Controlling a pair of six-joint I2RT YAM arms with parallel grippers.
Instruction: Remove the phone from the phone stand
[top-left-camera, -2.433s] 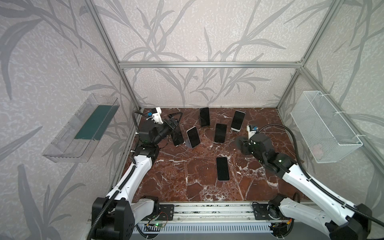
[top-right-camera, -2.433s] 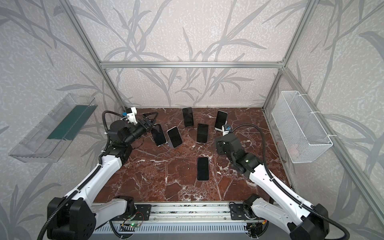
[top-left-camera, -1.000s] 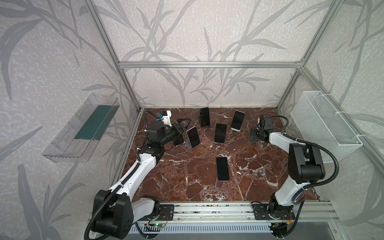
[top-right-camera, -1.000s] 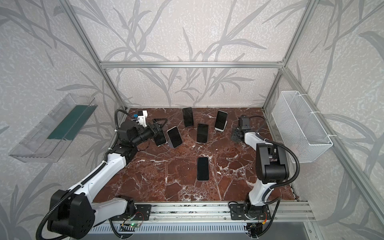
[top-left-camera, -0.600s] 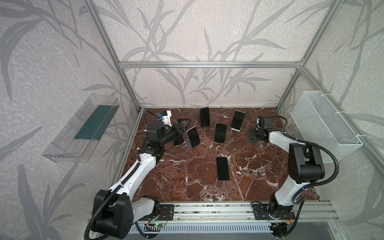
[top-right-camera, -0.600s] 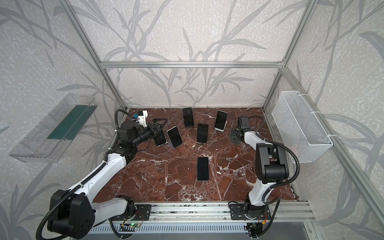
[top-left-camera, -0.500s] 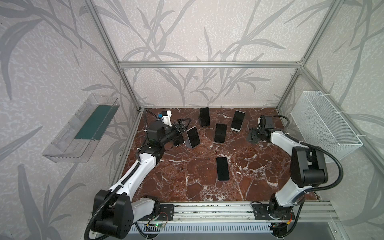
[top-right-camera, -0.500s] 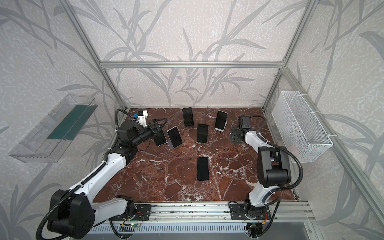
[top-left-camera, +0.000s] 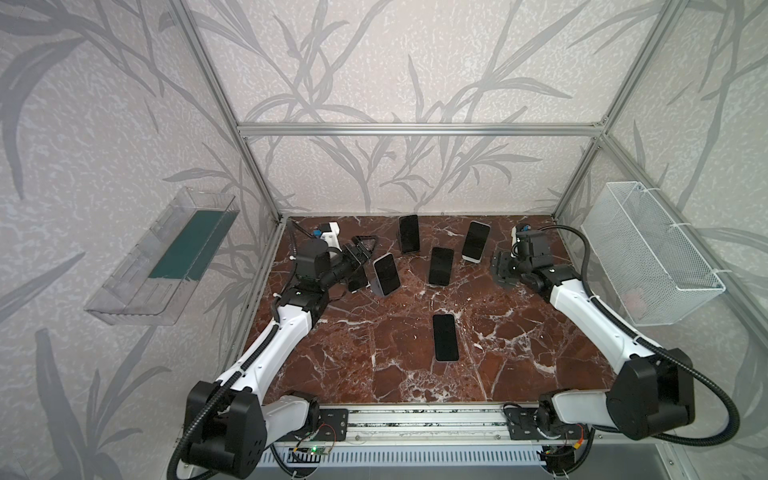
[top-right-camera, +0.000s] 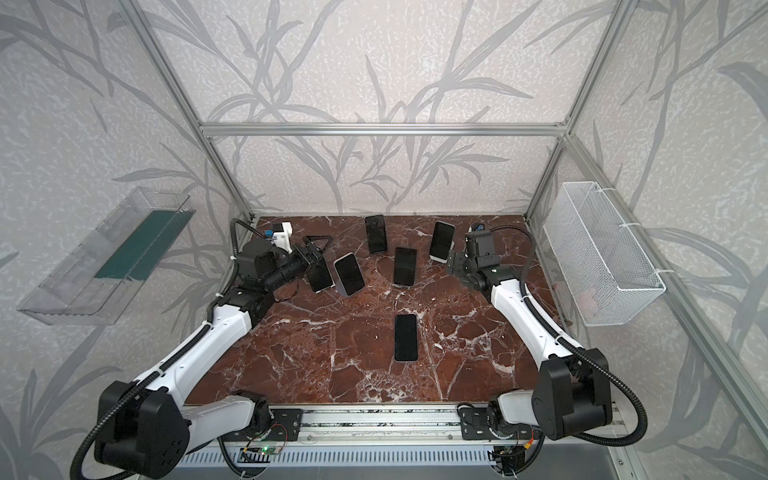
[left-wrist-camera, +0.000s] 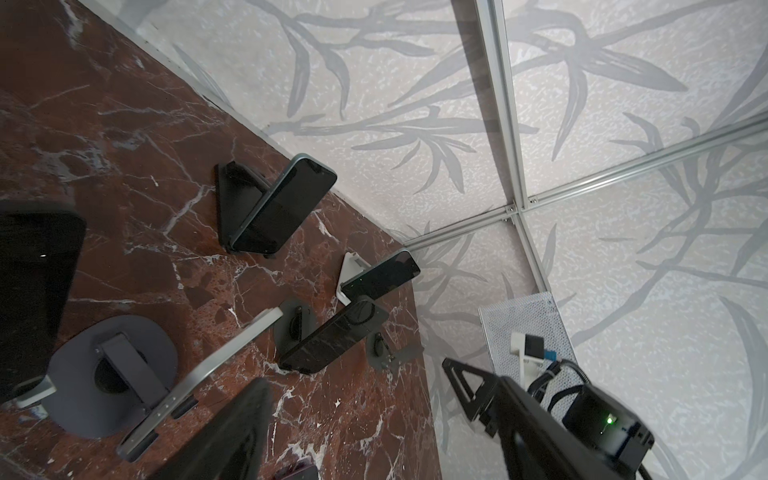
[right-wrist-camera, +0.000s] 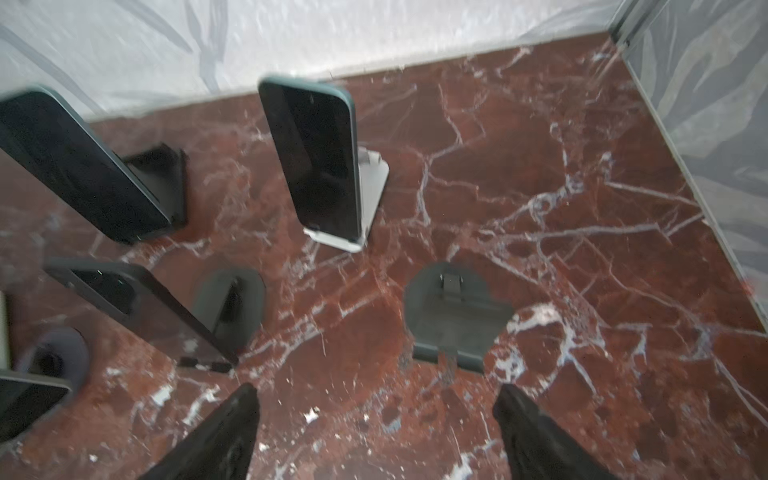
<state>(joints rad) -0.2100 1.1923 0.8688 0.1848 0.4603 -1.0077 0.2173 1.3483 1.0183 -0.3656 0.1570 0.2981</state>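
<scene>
- Right wrist view: the right gripper (right-wrist-camera: 376, 390) has its fingers spread wide, with only marble floor (right-wrist-camera: 561, 166) between them. A dark grey empty stand (right-wrist-camera: 453, 320) sits just ahead of the gap, at frame centre. In both top views the gripper hides that stand.
- Same view, upper centre: a phone (right-wrist-camera: 320, 162) leans on a white stand (right-wrist-camera: 372, 183), near the empty stand and not touching it.
- The left gripper (top-left-camera: 362, 250) is at the upper left of the floor in both top views. Its fingers are wide apart, with the tips over the top edge of the leftmost phone (top-left-camera: 357, 280); contact cannot be told there. The left wrist view shows the gap empty, so nothing is gripped.
- Top views only: a flat phone (top-left-camera: 445, 337) lies at floor centre, off any stand and well apart from both grippers. Five phones in all lean on stands across the upper floor.
- Wire basket (top-left-camera: 665, 266), right wall: one pale item (top-left-camera: 633, 297) at its near end, too faint to name.
- Clear tray (top-left-camera: 137, 291), left wall: a green sheet (top-left-camera: 187, 245) lies in it.
</scene>
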